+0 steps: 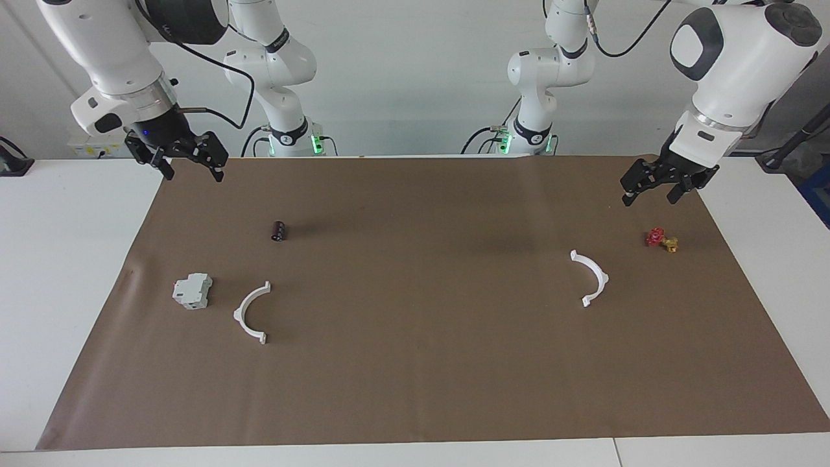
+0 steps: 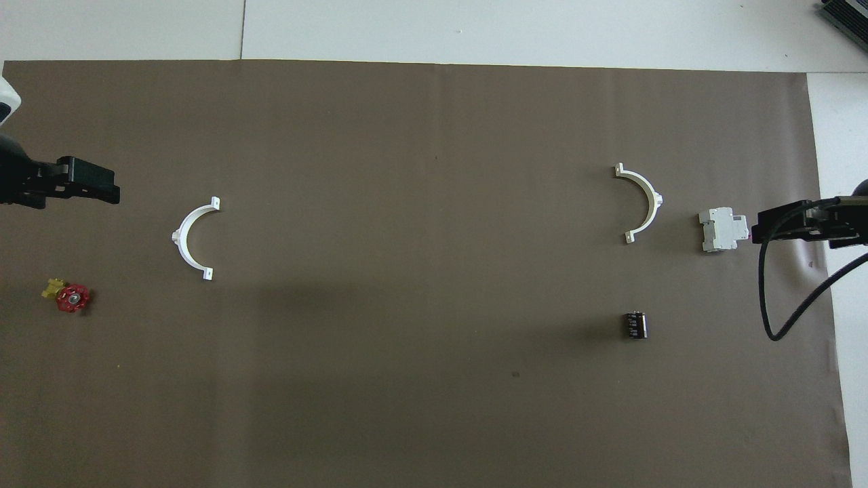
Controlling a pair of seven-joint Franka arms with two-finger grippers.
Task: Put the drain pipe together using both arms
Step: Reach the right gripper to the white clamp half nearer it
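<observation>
Lowest in the facing view lies one white half-ring (image 1: pixel 251 312), lower left of centre, beside the grey-white box (image 1: pixel 192 290); the other half-ring (image 1: pixel 591 277) lies at centre right, well apart. Both look light, stiff, thin and probably slippery, so the mid-arc seems the best place to pinch. Left gripper (image 1: pixel 653 188), upper right, and right gripper (image 1: pixel 189 163), upper left, hang wide and empty.
</observation>
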